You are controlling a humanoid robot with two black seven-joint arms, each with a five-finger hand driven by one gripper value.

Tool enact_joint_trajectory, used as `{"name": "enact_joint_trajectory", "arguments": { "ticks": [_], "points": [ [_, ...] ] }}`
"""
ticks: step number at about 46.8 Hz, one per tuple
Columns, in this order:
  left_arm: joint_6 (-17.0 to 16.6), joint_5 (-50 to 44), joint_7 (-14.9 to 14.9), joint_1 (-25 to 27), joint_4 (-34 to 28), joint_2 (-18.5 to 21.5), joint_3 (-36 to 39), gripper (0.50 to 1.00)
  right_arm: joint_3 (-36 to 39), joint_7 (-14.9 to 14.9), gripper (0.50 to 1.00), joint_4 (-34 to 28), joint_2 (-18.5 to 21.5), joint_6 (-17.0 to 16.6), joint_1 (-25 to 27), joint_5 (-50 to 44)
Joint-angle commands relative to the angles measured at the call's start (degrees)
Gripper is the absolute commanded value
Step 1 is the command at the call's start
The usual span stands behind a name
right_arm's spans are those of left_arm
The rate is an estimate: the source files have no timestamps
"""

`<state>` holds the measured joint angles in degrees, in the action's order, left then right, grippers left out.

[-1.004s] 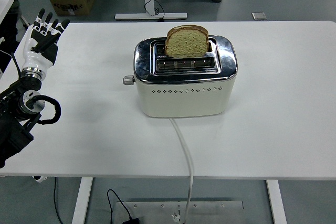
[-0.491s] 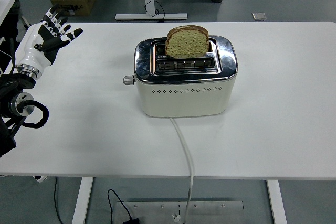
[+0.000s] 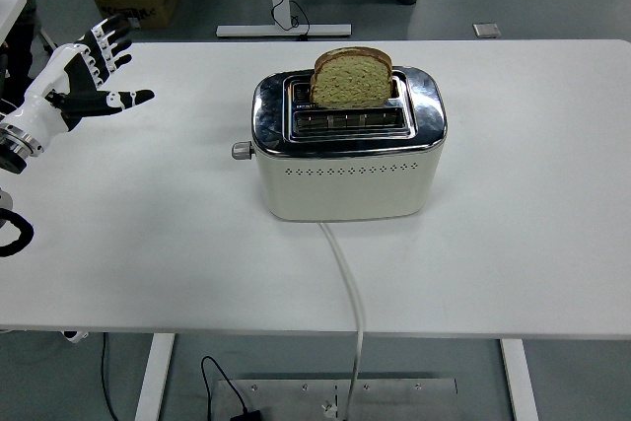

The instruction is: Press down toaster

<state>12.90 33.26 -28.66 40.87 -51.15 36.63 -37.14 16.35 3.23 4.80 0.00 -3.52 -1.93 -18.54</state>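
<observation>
Your left robot hand (image 3: pixel 79 81) hovers with fingers spread and empty over the desk's (image 3: pixel 148 224) left end, well apart from the toaster (image 3: pixel 345 150) at mid-desk, which looks heavy and rigid, so push only its small side lever (image 3: pixel 240 151), straight down.

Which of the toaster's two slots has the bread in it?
The far slot, the one farther from the table's near edge, holds the slice of bread, standing tall out of the toaster. The near slot is empty.

Bread (image 3: pixel 351 79) in toaster (image 3: pixel 345 150); left hand (image 3: pixel 81 76) far left.
</observation>
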Motion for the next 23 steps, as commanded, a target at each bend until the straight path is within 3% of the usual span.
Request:
{"name": "enact_joint_trajectory", "arguments": {
  "ticks": [1, 10, 23],
  "points": [
    [1.7, 2.4, 0.0, -0.2, -2.5, 2.4, 0.0, 1.0, 0.0, 0.0, 0.998, 0.0, 0.0, 0.0, 0.0, 0.0],
    [2.2, 8.8, 0.1, -0.5, -7.5, 7.6, 0.0, 1.0, 0.0, -0.1, 0.998, 0.0, 0.0, 0.0, 0.0, 0.0],
    [2.1, 25.2, -1.7, -3.6, -9.7, 9.9, 0.0, 1.0, 0.0, -0.1, 0.998, 0.0, 0.0, 0.0, 0.0, 0.0]
  ]
}}
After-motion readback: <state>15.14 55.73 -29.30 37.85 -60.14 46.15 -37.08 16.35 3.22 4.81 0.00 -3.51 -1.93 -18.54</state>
